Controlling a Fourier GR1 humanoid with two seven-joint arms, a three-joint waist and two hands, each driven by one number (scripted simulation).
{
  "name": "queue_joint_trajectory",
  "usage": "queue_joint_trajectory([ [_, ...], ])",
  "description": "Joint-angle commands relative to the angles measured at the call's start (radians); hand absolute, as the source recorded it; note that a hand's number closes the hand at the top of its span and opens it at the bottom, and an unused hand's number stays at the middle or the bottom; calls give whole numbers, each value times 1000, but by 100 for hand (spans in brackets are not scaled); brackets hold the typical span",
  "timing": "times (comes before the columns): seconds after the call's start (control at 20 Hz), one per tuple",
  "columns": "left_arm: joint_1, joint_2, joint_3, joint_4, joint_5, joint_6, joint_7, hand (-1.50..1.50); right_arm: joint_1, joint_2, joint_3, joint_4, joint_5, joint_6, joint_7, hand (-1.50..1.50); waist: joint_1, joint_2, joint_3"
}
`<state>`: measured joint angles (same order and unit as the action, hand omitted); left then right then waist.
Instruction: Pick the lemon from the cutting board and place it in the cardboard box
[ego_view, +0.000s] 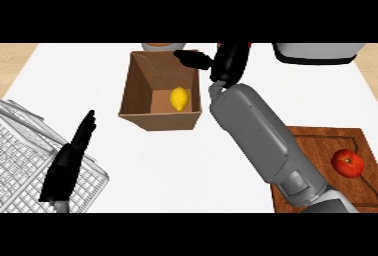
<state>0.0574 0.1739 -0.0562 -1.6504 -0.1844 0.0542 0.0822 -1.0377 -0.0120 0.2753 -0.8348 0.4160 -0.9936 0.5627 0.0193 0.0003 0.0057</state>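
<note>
The right hand (198, 60), matte black with fingers relaxed and holding nothing, hovers over the far rim of the brown cardboard box (137, 85). Inside lies the oval yellow lemon (179, 98). The left hand (74, 147), fingers straight, rests above a wire rack (22, 165). A glossy tomato (347, 162) sits on the wooden cutting board (317, 142).

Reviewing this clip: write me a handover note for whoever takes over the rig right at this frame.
Right hand: over the far rim of the open brown cardboard box, holding nothing; whether its fingers are curled cannot be told.
Left hand: open, fingers straight, resting at the view's left over the white wire rack.
Yellow lemon: lies on the box floor, free of both hands.
Brown wooden cutting board: holds only a red tomato.
Done: the lemon is in the box.
Left: withdraw the right arm.
</note>
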Motion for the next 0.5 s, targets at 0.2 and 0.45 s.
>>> queue_joint_trajectory([
  [0.2,-24,42,109,68,27,13,34,0,209,-116,-84,-258,-5,-69,13,-150,-53,-8,-6],
  [0.45,7,26,85,45,9,23,18,0,456,-241,-91,-555,-53,24,-3,-150,-49,-7,-6],
])
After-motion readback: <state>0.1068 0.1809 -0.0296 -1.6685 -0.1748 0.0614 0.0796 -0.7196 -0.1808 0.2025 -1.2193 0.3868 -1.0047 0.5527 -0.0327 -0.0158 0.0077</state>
